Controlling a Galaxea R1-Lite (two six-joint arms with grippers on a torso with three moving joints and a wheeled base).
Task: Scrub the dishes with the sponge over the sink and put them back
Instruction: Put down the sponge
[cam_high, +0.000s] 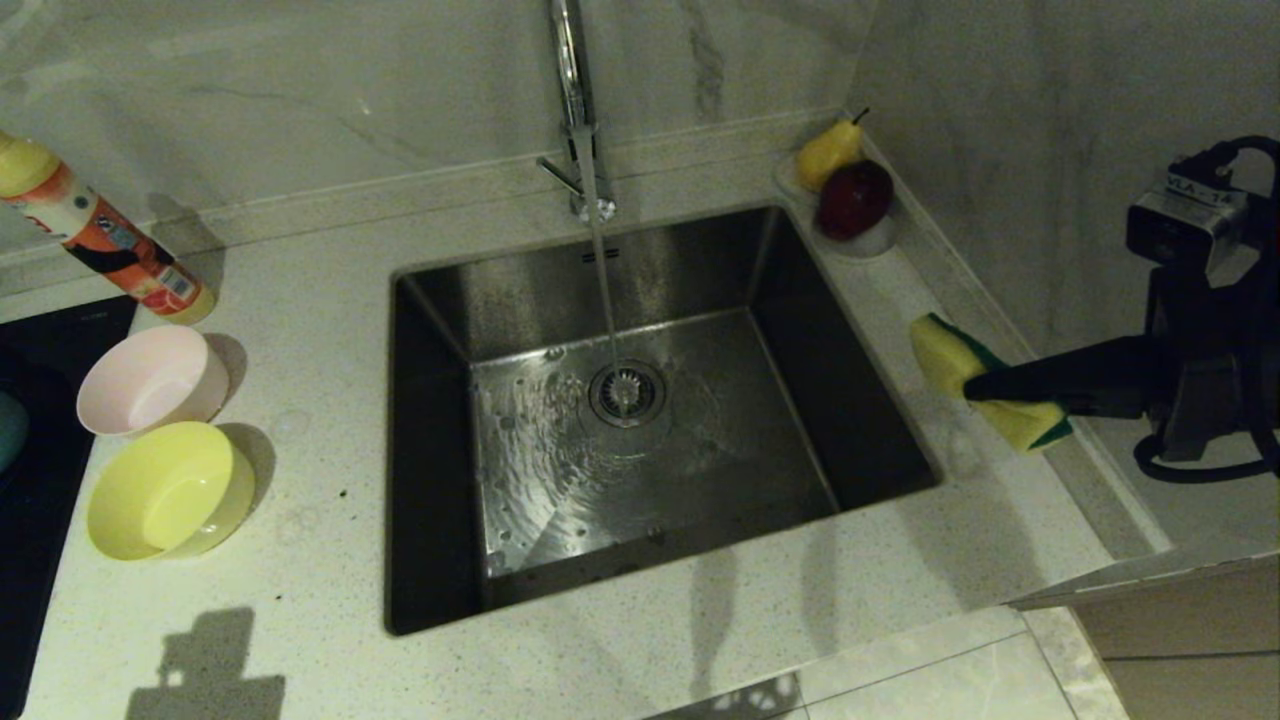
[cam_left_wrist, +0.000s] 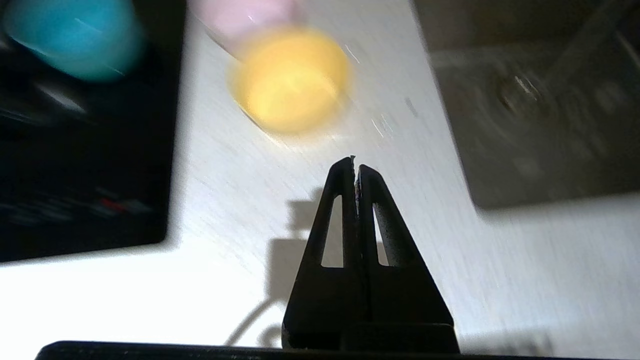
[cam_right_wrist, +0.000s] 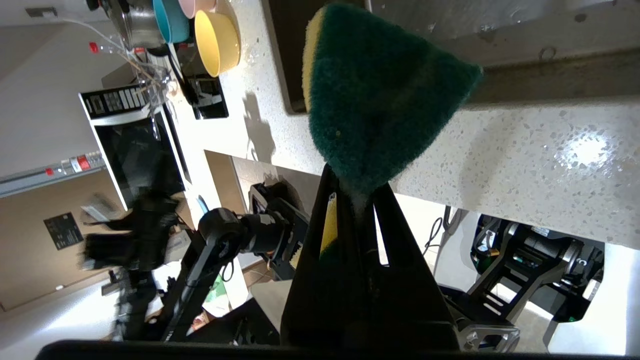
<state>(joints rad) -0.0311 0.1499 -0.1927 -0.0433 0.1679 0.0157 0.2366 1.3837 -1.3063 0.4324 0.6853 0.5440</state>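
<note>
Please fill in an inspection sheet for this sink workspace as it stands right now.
Surface: pale speckled counter around the sink; faucet running onto the drain.
Job's things: pink bowl and yellow bowl on the counter left of the sink; blue bowl on the black cooktop; sponge gripped.
Clutter: orange bottle; pear and red fruit on a white dish.
Grippers: right pincer shut on the sponge, over the counter right of the sink; left pincer shut, empty, above the counter near the yellow bowl.
Cables: black cable on the right arm.
Surroundings: marble-look walls.
</note>
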